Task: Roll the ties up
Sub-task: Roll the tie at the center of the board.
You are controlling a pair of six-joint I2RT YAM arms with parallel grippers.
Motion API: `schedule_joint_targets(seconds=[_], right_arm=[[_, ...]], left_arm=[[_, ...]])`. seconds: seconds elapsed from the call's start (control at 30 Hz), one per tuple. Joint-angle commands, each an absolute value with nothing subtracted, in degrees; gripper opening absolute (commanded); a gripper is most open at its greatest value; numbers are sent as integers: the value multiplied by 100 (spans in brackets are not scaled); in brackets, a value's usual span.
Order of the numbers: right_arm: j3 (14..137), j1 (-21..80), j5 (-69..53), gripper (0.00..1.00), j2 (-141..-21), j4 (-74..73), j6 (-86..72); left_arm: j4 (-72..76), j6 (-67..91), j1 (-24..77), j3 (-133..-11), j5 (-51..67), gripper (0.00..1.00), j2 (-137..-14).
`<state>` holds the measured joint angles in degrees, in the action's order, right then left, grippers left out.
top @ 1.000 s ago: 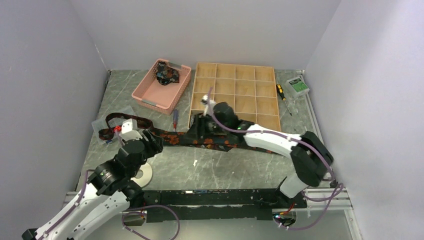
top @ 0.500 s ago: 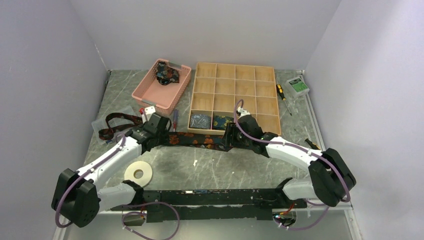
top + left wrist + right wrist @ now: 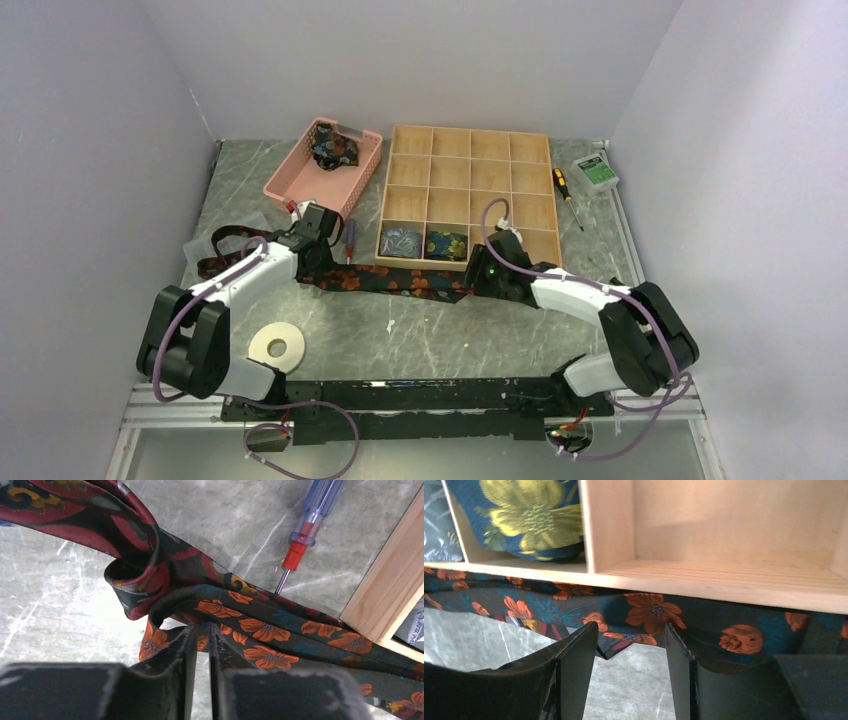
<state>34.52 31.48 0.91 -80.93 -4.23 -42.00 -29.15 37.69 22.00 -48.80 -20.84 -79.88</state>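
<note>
A grey marble-patterned table (image 3: 430, 335) is seen from above, with two white robot arms reaching in from its near edge. A dark orange-flowered tie (image 3: 390, 282) lies stretched from left to right across the middle of the table. Its right part lies against the front wall of a wooden tray (image 3: 420, 263) divided into square compartments.

The left gripper (image 3: 201, 627) is at the tie's left end. Its fingers are pressed almost together, with only a thin slit between them, and their tips are just over the bunched edge of the fabric. Just beyond them a maroon tie (image 3: 135, 575) curls into a loose fold that touches the orange-flowered one. A blue-handled screwdriver (image 3: 310, 515) lies beside the tray, its metal tip meeting the tie's edge.

The right gripper (image 3: 630, 630) is low at the tie's right end, close to the tray's front wall. Its fingers are spread wide apart and hold nothing, with the tie's edge and bare table showing between them.

Two front compartments hold rolled fabric: a blue rolled tie with a yellow flower (image 3: 534, 515) and, to its left, a grey-blue roll (image 3: 402, 242). Behind and to the left, a pink basket (image 3: 287, 162) holds a crumpled dark tie (image 3: 333, 152). A white ring of tape (image 3: 262, 345) lies near the left arm's base. A yellow-and-black screwdriver (image 3: 563, 185) and a green-and-white box (image 3: 596, 172) sit to the right of the tray
</note>
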Motion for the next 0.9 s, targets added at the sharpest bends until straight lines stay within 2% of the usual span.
schedule_joint_targets(seconds=[0.0,0.13,0.4,0.6,0.63,0.7,0.73,0.77,0.87], right_arm=[[2964,2706,37,56,-7947,-755,-4749],[2499,2428,-229,56,-7507,-954,-5062],[2215,2096,-10,57,-6143,-1926,-5013],[2039,1845,-183,57,-5364,-2138,-4905],[2023,1880,-246,56,-5233,-2010,-4859],[2249,2008,-315,57,-5131,-1846,-4558],[2449,2090,-287,57,-5224,-1847,-4395],[2660,2184,-279,58,-5361,-1841,-4217],[3214,2498,-197,58,-5783,-1809,-3828]], left_arm=[[-2625,3745,2153,-4779,-1764,15,-7885],[-2597,3814,2158,-4508,-1399,3,-7590],[-2940,4397,2669,-3519,-826,3,-6004],[-3867,5252,3417,-3288,-1377,4,-4976],[-3974,5292,3432,-3330,-1573,11,-4850],[-4116,5330,3428,-3433,-2208,48,-4766],[-4195,5404,3409,-3529,-2477,63,-4832],[-4169,5308,3356,-3643,-2632,69,-4985],[-4322,4923,2735,-4220,-2535,72,-5863]])
